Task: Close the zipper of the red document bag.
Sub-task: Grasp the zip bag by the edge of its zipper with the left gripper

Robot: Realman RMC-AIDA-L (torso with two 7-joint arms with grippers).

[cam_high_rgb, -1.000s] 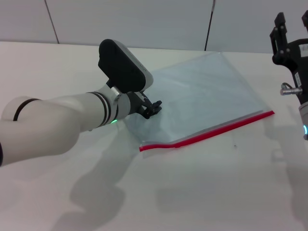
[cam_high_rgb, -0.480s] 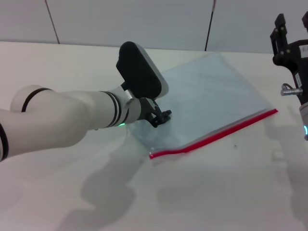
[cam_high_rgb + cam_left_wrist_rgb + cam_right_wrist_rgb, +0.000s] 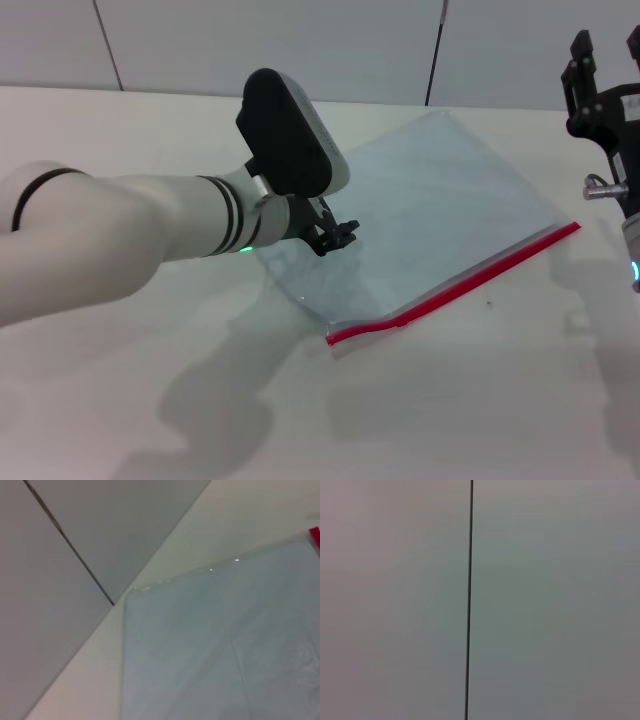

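Observation:
The red document bag (image 3: pixel 440 210) lies flat on the white table, a translucent pale blue-grey pouch. Its zipper (image 3: pixel 460 287) is the red strip along the near long edge, wavy at its left end. My left gripper (image 3: pixel 337 235) sits low at the bag's left side, its fingers part open on the plastic. In the left wrist view the bag (image 3: pixel 215 650) fills the lower half, with a red tip of the zipper (image 3: pixel 315 537) at the edge. My right gripper (image 3: pixel 605 55) hangs raised at the far right, fingers apart and holding nothing.
The table (image 3: pixel 120 140) runs back to a pale panelled wall (image 3: pixel 300 40) with dark seams. The right wrist view shows only that wall (image 3: pixel 545 600). My left forearm (image 3: pixel 120 240) spans the table's left half.
My left gripper has moved right, and the bag has slid and turned with it. The zipper's near-left end has shifted right and nearer to me. The right arm has not moved.

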